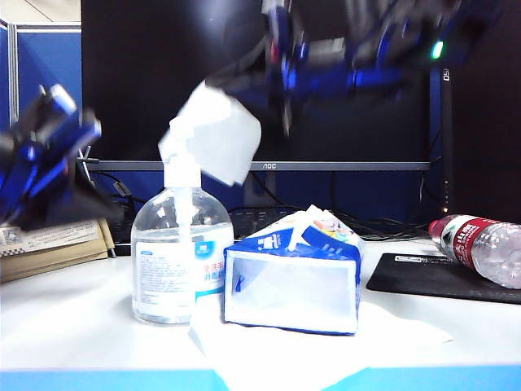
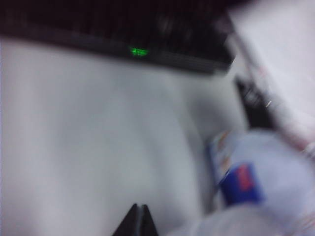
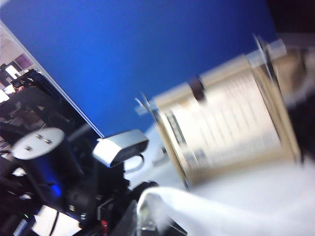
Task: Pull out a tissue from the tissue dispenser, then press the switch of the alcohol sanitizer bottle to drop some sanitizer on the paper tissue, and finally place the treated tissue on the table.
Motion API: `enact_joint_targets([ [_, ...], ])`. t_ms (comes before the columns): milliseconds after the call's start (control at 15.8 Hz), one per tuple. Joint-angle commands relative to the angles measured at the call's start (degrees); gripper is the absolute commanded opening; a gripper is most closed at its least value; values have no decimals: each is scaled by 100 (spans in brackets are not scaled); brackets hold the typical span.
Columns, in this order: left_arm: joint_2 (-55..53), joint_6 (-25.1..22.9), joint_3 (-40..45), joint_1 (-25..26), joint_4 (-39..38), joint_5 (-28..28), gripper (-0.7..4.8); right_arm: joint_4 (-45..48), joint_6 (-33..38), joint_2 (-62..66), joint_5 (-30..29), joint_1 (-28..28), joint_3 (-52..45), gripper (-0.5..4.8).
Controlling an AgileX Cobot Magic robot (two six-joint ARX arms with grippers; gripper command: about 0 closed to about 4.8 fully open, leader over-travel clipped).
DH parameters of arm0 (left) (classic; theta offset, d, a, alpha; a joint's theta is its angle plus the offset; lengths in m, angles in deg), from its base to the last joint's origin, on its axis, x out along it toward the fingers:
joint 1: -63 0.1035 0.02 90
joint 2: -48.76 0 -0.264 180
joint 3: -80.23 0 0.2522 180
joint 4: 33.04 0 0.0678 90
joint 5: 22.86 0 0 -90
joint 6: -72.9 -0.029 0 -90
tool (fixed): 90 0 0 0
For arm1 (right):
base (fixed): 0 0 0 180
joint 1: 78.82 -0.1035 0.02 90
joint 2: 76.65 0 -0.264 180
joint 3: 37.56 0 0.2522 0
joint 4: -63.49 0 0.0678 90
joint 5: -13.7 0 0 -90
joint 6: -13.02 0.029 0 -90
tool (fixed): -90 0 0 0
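The alcohol sanitizer bottle (image 1: 181, 259) stands on the white table (image 1: 73, 326), left of the blue tissue dispenser (image 1: 293, 281). A tissue (image 1: 216, 134) hangs in the air right over the bottle's top. My right gripper (image 1: 236, 84) is shut on its upper edge, and the right wrist view shows the same tissue (image 3: 221, 211) trailing from that gripper (image 3: 147, 216). The tissue covers most of the switch (image 1: 181, 169); only its white neck is plain. My left gripper (image 2: 139, 209) is shut and empty, above the table. The left arm (image 1: 45, 159) is raised left of the bottle.
A larger white paper sheet (image 1: 326, 346) lies under the dispenser at the front edge. A red-labelled water bottle (image 1: 484, 244) rests on a black mat (image 1: 423, 277) at the right. A monitor (image 1: 269, 165) and keyboard stand behind, and a desk calendar (image 1: 49, 244) at the left.
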Motion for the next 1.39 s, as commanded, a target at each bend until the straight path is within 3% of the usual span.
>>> enact_joint_targets([
  [63,424,175,-42,50,664,90,-5,55,22,-531,-76,83,28,-5],
  [253,1274,321,-57,472,584,304,-5,-37,63,-1137,-114,227,28,-5],
  [507,3112,684,-168,1611,-116,857,-5,-262,114,-2162,-339,581,28,-5],
  [634,4264,625,-505,2371,-1200,1252,-5,-422,190,-2702,-380,785,26,-5],
  [824,5665,164,-1290,3665,-2868,1742,-5,-695,260,-3407,-501,1078,24,-5],
  [951,6251,-57,-1757,4452,-3587,2114,-5,-1012,254,-3891,-501,1239,17,-5],
  [1077,6476,-306,-2090,4494,-4054,2094,-5,-1163,256,-4391,-494,1388,17,-5],
  [1204,6487,-63,-2122,4435,-4138,2457,-5,-1449,254,-4789,-501,1749,17,-5],
  [1331,6544,-55,-2122,3891,-4476,2653,-5,-2122,68,-5209,-514,2256,15,-5],
  [1394,6653,-269,-2124,3405,-4636,2745,-5,-2673,-302,-5442,-520,2485,15,-5],
])
